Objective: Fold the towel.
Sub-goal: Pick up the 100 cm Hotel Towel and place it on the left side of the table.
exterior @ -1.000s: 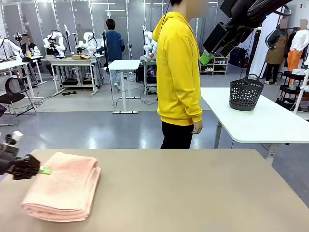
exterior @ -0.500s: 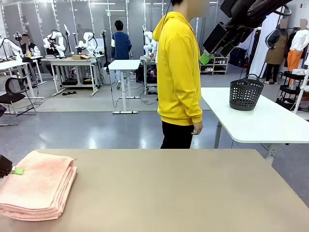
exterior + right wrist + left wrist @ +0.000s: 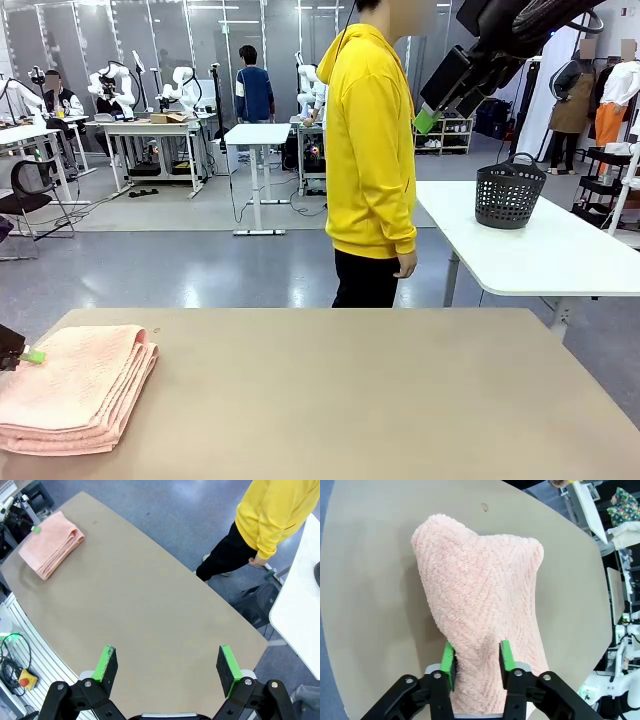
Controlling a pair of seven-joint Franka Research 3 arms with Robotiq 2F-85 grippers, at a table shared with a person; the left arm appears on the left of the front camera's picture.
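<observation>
The towel [image 3: 75, 385], salmon-pink with a herringbone weave, lies folded in several layers at the left end of the tan table [image 3: 400, 400]. My left gripper [image 3: 25, 355] reaches in at the towel's left edge. In the left wrist view, the left gripper [image 3: 476, 657] has its green pads pressed on either side of a raised ridge of the towel [image 3: 480, 600]. My right gripper [image 3: 428, 120] hangs high at the upper right. In the right wrist view the right gripper [image 3: 165, 665] stands wide open with nothing between its fingers, far above the towel [image 3: 50, 545].
A person in a yellow hoodie [image 3: 370, 150] stands beyond the far edge, side-on, hands down. A black basket [image 3: 508, 192] sits on a white table [image 3: 560, 250] at the back right. The towel lies close to the table's left edge.
My left gripper has dragged the folded towel leftward toward the table's left edge. In the last half second the towel has settled a little lower. The right arm has not moved.
</observation>
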